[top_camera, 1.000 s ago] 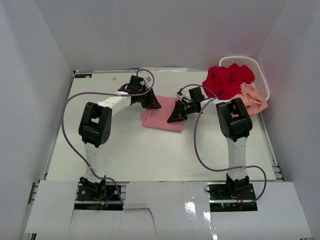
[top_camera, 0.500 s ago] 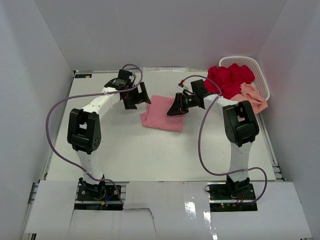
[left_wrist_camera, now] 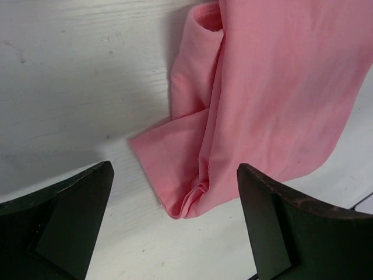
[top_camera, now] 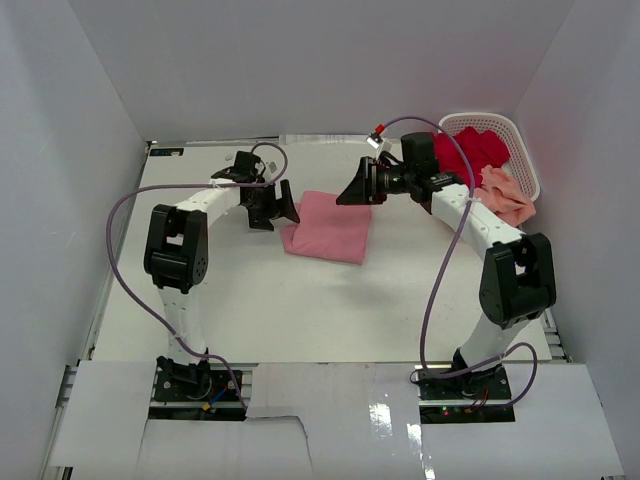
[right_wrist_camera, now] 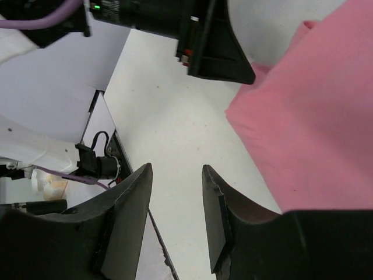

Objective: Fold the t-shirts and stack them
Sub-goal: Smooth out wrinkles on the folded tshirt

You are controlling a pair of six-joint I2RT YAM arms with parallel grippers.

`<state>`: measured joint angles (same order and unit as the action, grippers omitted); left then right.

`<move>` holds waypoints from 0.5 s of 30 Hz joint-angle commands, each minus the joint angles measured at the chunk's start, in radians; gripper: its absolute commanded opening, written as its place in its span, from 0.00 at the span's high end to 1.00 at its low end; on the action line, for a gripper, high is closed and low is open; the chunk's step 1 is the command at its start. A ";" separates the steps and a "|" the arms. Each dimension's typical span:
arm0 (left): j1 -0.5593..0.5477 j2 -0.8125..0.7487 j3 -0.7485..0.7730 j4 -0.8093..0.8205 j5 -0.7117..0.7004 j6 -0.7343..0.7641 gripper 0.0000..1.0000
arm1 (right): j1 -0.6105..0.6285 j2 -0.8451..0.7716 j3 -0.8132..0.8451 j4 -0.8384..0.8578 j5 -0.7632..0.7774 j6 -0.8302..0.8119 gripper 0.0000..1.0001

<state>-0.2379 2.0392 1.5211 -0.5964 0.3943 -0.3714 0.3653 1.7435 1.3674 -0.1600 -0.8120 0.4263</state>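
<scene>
A medium pink t-shirt (top_camera: pixel 330 228) lies folded in the middle of the table. My left gripper (top_camera: pixel 283 210) stands open just left of it. In the left wrist view the shirt's folded corner (left_wrist_camera: pixel 186 198) lies on the table between the wide-apart jaws of that gripper (left_wrist_camera: pixel 175 224), untouched. My right gripper (top_camera: pixel 348 192) hovers open above the shirt's far edge, and nothing is between its fingers (right_wrist_camera: pixel 125 221). From that wrist the pink t-shirt (right_wrist_camera: pixel 315 128) shows at the right. A deep red t-shirt (top_camera: pixel 468 152) sits crumpled in the basket, and a pale peach one (top_camera: pixel 505 195) hangs over its near rim.
A white perforated basket (top_camera: pixel 510 128) stands at the far right corner. White walls close in the table on three sides. Purple cables loop off both arms. The left gripper's housing (right_wrist_camera: pixel 215 49) shows at the top of the right wrist view.
Both grippers have let go of the pink t-shirt and opened. The left one drew back to the left off the cloth. The right arm rose straight up.
</scene>
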 commanded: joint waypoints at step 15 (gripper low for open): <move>-0.001 0.127 -0.036 0.175 0.201 0.045 0.02 | 0.003 -0.173 -0.067 -0.013 0.004 -0.011 0.53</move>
<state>-0.2371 2.1143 1.5124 -0.4408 0.5610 -0.3408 0.3653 1.6196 1.3109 -0.1783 -0.8097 0.4263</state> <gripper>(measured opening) 0.978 0.466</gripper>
